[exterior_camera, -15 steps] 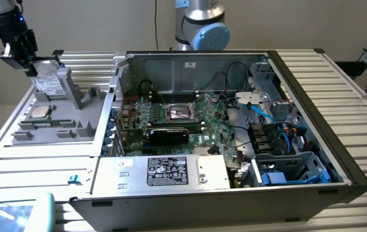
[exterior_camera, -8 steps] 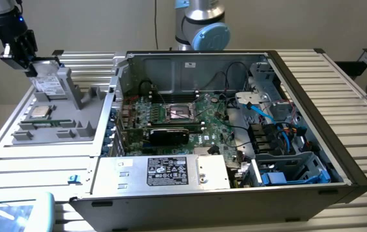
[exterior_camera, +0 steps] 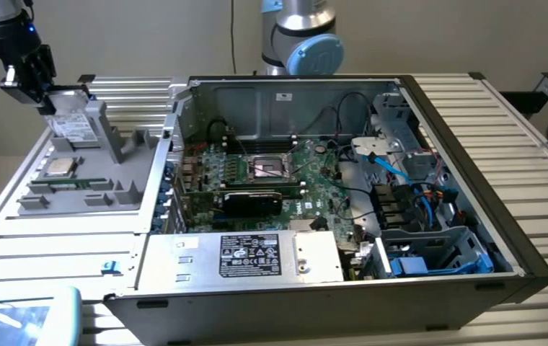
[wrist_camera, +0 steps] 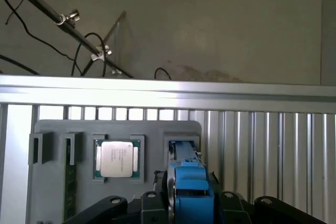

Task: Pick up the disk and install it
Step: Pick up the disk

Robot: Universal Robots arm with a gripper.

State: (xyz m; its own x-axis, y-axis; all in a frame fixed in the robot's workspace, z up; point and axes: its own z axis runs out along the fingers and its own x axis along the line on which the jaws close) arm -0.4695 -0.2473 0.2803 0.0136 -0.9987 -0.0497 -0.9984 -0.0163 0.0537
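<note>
The disk [wrist_camera: 192, 184] stands on edge in a slot of the grey tray [wrist_camera: 157, 129], its blue carrier pinched by the gripper [wrist_camera: 191, 205]. The wrist view shows this grip. The exterior view shows one open computer case [exterior_camera: 351, 180] beside the tray on the desk [exterior_camera: 52, 245]. One CPU chip [wrist_camera: 118, 158] sits in a neighbouring slot.

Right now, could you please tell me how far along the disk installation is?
Done: the gripper is closed on the disk at its blue carrier end. In hand: the disk, which still sits in the grey tray, not lifted. Left: the whole install, since the disk is far from the open computer case.
</note>
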